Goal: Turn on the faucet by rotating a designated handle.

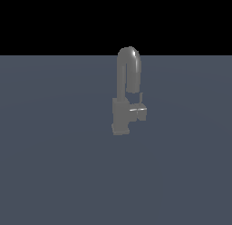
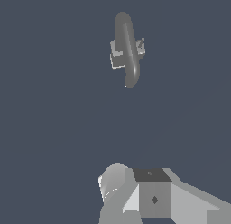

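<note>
**Faucet standing alone on the grey surface, hand well away from it**

The faucet is standing upright on a flat blue-grey surface, a little right of the middle of the exterior view and toward the far part of the scene. Its blocky square base column is sitting on the surface, and its rounded gooseneck is rising from the column, arching over and pointing its open end back down on the exterior view's right.

The handle is jutting sideways from the base column toward the exterior view's right, just beneath the spout's downturned end, with a thin tab standing up from it. A bright highlight is showing where it meets the column.

In the wrist view the faucet is appearing from above, its spout running as a long rounded bar across the square base, and the handle is peeking out beside it. Part of the robot's own body is filling the near edge of that view, well apart from the faucet. No arm is showing in the exterior view.

The fingers of the hand are not visible in either view, so I cannot tell whether it is wide or narrow. Nothing is touching the faucet or its handle.
</note>
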Robot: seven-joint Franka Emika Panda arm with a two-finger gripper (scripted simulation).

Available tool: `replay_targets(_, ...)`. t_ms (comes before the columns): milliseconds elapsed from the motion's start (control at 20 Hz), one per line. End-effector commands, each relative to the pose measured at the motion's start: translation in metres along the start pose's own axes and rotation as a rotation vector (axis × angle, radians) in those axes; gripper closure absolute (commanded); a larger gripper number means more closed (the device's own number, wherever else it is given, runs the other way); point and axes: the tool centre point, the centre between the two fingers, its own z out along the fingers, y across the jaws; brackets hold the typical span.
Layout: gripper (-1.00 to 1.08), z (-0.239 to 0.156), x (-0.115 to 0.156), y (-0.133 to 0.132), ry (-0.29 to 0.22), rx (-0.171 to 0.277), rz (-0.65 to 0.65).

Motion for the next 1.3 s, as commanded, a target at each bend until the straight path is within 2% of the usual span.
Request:
replay_targets(0,1.08,0.0,0.0,0.0,0.0,0.0,0.0)
replay_targets(300,1.08,0.0,0.005,0.0,-0.012,0.01,0.01)
replay_targets(600,1.08,0.002,0.019,0.0,-0.049,0.041,0.04)
replay_targets(900,1.08,0.006,0.044,0.001,-0.112,0.094,0.092)
replay_targets(1250,1.08,0.016,0.081,0.004,-0.211,0.177,0.174)
